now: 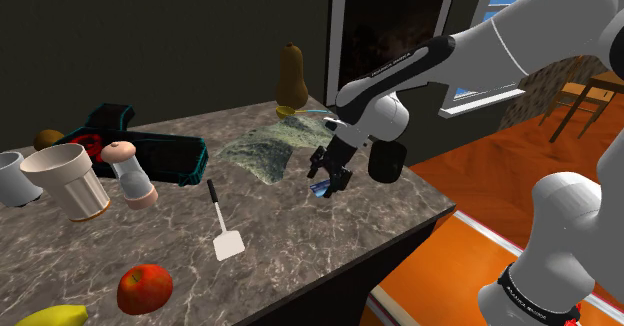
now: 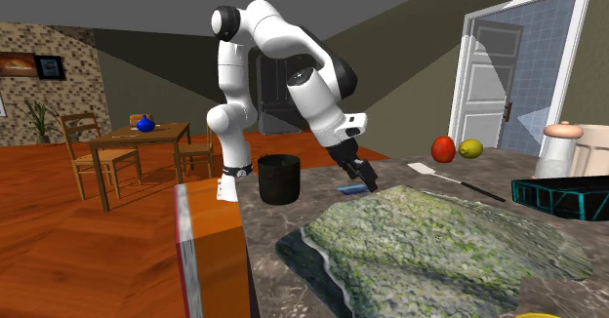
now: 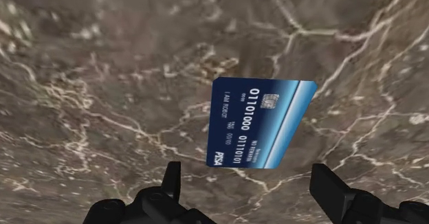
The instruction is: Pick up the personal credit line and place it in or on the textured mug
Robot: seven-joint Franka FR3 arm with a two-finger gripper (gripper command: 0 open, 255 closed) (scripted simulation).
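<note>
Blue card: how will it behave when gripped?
The blue card looks thin and lies flat on the marbled countertop, so probably little edge to pinch. Likely stiff and light; it may slide when the open gripper closes.

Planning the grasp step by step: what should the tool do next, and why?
Probably lower straight down. The tool is open and touches nothing, and the blue card lies on the marble counter just beyond it, lined up with the gap, not yet held.
</note>
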